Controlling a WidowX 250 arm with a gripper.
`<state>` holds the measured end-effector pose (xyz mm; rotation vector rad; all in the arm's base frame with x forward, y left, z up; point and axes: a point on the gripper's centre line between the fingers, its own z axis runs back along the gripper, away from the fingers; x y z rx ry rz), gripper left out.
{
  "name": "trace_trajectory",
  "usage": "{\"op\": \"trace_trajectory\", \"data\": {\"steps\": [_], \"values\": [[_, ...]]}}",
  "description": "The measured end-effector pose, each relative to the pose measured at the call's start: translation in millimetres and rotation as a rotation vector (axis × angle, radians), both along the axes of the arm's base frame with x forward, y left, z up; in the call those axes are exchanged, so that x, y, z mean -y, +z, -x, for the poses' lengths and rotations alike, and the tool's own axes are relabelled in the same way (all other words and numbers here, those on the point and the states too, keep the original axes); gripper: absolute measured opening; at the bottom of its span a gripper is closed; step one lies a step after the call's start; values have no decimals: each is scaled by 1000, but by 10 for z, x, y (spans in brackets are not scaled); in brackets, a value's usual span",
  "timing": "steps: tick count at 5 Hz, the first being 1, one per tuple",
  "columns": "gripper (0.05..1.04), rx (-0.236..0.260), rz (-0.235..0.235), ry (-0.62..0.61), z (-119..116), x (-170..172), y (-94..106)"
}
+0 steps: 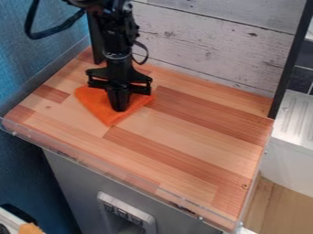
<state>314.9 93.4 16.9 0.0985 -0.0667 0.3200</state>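
- And it's bright, plain orange on the cloth [98,103], near the worktop's far left corner!
- Black all over on the gripper [120,109].
- The worktop [183,130] runs in blocks of pale tan and reddish brown!
- Whitish-grey boards [214,50], dark-streaked, along its far edge.
- Blue wall [58,16] off the left edge.
- Grey cabinet front [76,183] beneath the near edge!

- Passage: room across the wooden tabletop [183,146], centre to lower right.
- Obstruction, upper left: gripper [120,108] at the orange cloth [93,98].
- Barriers: plank wall [207,50] behind, black post [290,59] at right, transparent lip [92,163] along front edge.
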Motion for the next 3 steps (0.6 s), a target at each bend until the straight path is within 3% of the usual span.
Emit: {"op": "trace_trajectory", "data": {"steps": [1, 3], "values": [[234, -70, 4, -121, -4, 38, 106], [789, -148, 72, -272, 30, 50, 246]]}}
